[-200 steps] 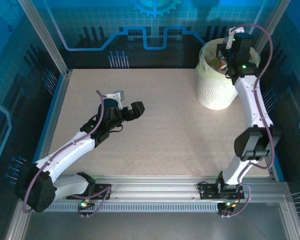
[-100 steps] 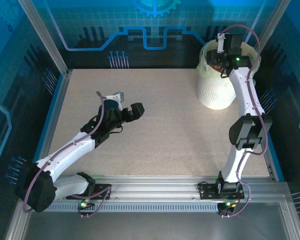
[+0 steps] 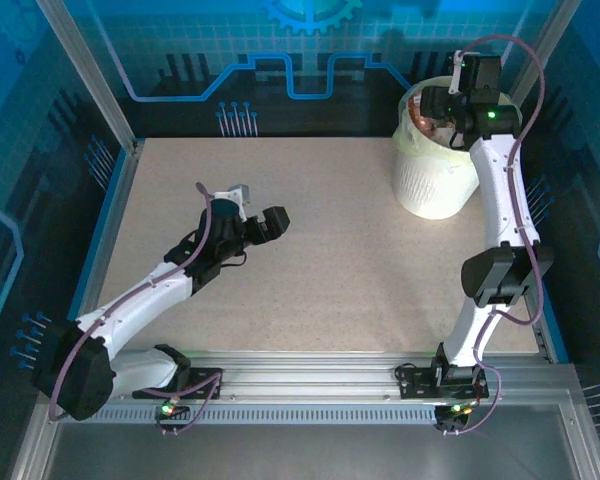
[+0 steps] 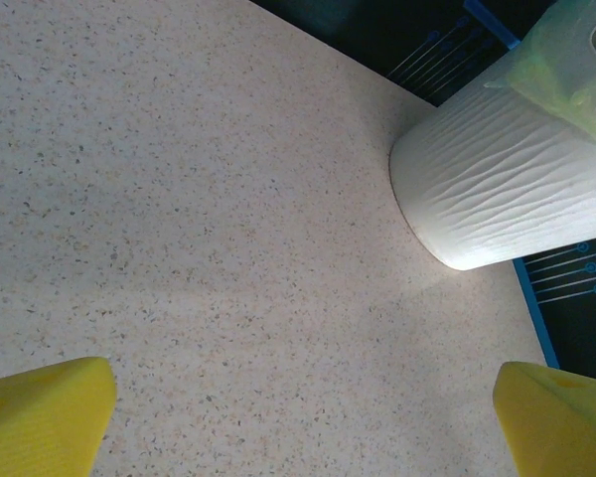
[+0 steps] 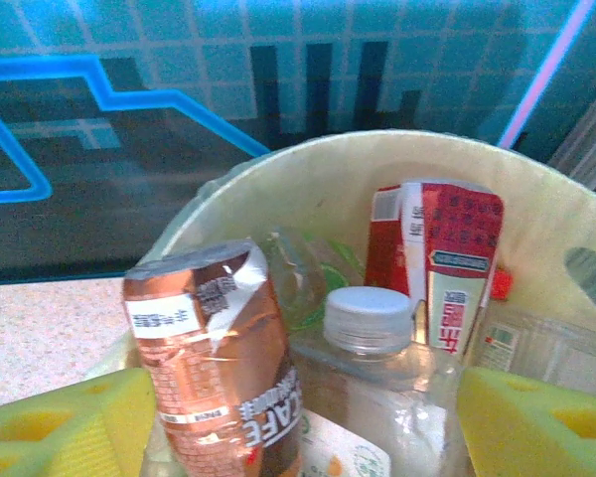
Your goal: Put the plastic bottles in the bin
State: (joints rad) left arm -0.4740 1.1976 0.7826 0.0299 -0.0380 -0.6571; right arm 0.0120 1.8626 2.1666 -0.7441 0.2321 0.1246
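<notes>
1. Speckled beige table (image 3: 330, 270) fills the cell, with blue panels behind it. On its left side the left gripper (image 4: 298, 427) hangs over the tabletop, its yellow fingers (image 4: 40, 417) wide apart and holding nothing.
2. At the far right corner stands the bin (image 3: 430, 190), and the bottles lie inside it. Among them are a brown-labelled bottle (image 5: 219, 368), a clear bottle with a white cap (image 5: 370, 313) and a red-labelled bottle (image 5: 447, 268).
3. The right gripper (image 5: 303, 422) hovers over the bin's mouth, jaws apart and clamped on nothing.
4. The brown-labelled bottle stands tall near the rim, close to one pad. A sideways pull-out could probably nudge it and tip it over the edge onto the table.
5. A thin bag (image 4: 566, 60) is folded over the rim. A finger catching it on the way up could drag the bag or shift the bin.
6. The top view shows both arms and the bin's place on the table. The left wrist view shows the bin's ribbed white wall from the side. The right wrist view shows the labels and caps inside, too small to read from above.
</notes>
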